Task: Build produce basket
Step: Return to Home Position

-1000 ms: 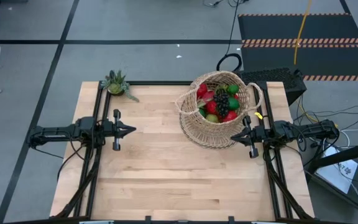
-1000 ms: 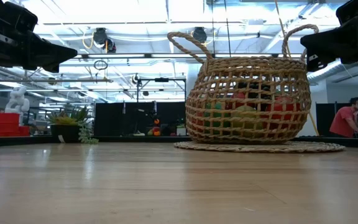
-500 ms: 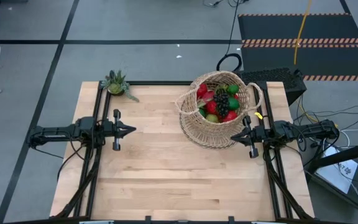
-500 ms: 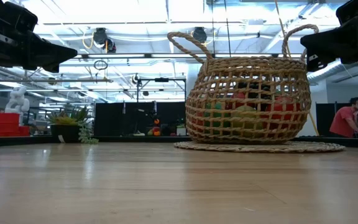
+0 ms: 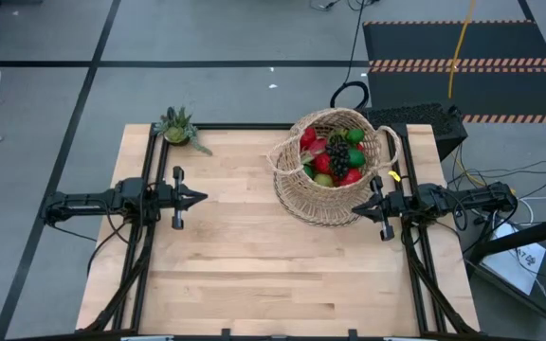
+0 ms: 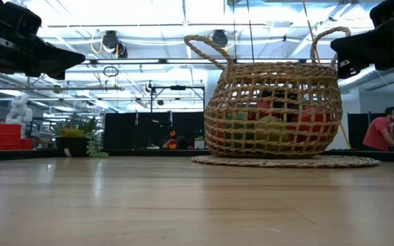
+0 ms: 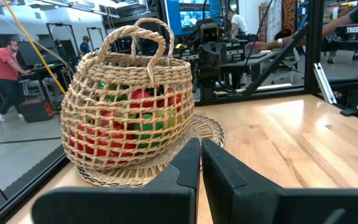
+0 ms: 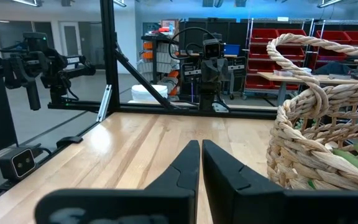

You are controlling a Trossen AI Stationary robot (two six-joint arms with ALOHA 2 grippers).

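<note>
Plant [image 5: 178, 126] well left of basket [image 5: 287, 152], at table [image 5: 254, 265] corner; not part of job.
L gripper [image 5: 200, 198] well left of basket, raised off wood, fingers pressed together, nothing in them.
Basket upright on woven mat [image 6: 347, 162]. Produce [image 5: 332, 159] piled inside: reds, greens, dark grapes on top. No loose fruit on wood round basket.
R gripper [image 5: 358, 210] just right of basket, raised, fingers pressed together, empty.
Est.: filling looks done. You've only arm parking left, and both look approx. parked.

Matte black left arm [image 5: 93, 201] and right arm [image 5: 458, 199], slim-jointed, black cables [image 5: 121, 256], tapered tool fingers [image 7: 188, 167].
</note>
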